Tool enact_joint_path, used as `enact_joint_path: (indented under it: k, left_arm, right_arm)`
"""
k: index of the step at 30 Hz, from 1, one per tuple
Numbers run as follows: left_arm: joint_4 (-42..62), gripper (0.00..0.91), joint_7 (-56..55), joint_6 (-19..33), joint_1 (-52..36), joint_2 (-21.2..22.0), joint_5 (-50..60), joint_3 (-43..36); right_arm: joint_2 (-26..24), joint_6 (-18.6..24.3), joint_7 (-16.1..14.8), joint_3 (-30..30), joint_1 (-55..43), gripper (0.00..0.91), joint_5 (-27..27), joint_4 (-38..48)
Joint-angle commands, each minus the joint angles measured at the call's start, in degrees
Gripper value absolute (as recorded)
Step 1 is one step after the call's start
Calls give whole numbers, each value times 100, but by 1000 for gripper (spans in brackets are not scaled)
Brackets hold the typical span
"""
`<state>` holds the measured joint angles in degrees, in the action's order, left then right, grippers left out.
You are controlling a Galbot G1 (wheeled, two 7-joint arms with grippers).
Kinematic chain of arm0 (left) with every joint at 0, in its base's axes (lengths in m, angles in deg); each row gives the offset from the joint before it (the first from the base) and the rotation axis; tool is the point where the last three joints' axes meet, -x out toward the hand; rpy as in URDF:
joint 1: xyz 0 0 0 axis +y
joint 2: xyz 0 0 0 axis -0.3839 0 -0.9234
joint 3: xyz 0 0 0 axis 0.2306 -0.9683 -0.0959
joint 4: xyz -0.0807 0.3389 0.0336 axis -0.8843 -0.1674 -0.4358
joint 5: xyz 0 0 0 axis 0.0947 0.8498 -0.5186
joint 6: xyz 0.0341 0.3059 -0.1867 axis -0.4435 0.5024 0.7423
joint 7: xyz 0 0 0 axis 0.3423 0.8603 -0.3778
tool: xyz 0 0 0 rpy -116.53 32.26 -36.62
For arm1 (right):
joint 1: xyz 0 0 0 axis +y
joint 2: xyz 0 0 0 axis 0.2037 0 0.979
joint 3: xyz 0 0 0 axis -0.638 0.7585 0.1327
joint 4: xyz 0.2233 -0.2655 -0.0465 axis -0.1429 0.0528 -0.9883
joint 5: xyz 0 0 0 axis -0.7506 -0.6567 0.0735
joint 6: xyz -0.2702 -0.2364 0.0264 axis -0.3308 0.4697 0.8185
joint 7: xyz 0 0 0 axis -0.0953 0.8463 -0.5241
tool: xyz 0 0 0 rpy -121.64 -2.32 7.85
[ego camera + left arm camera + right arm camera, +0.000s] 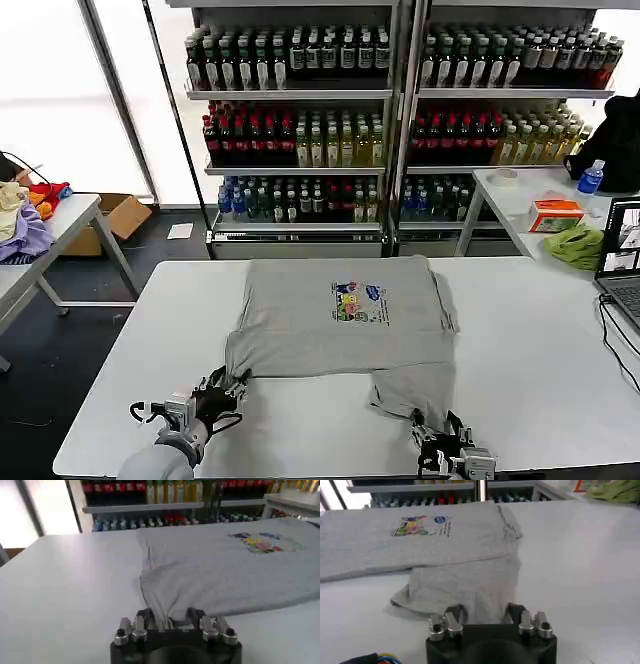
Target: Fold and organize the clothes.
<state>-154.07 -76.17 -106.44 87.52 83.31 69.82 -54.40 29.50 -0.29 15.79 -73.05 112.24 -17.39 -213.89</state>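
Grey shirt [340, 320] lies spread on the white tabletop [530, 350], print up. Left gripper [215, 392] sits at the near-left corner, its fingers [145, 620] clenched on that corner of cloth. Right gripper [440, 440] at the near edge, fingers [452, 620] pinching the hanging near-right flap, fabric running between them.

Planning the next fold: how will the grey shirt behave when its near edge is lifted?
The grey shirt will probably sag between the left tool and the right tool, though its cloth now lies mostly flat. It looks light. It may drag across the smooth white table.
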Motion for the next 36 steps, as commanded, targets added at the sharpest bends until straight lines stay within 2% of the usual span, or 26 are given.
enact_joint_path:
  k: [1, 9, 14, 17, 22, 28, 36]
  left_arm:
    - [11, 10, 30, -18, 63, 38, 43, -43]
    - [-68, 0, 48, 41, 58, 134, 58, -60]
    - [-301, 0, 35, 396, -36, 205, -30, 6]
    - [-361, 0, 9, 604, -125, 259, -75, 37]
    - [-287, 0, -20, 772, -359, 277, -159, 39]
    - [40, 0, -52, 852, -885, 237, -429, 26]
    - [750, 0, -23, 896, -1699, 276, -566, -9]
  right_arm:
    - [15, 16, -5, 42, 19, 0, 20, 149]
    - [12, 144, -220, -152, -18, 0, -130, -57]
    - [84, 399, -424, -338, -190, 0, -596, -376]
    - [190, 731, -539, -435, -347, 0, -1086, -413]
    - [196, 767, -691, -530, -771, 0, -1080, -426]
    - [256, 797, -762, -569, -1402, 0, -1081, -65]
    - [128, 919, -884, -535, -2528, 0, -1016, 943]
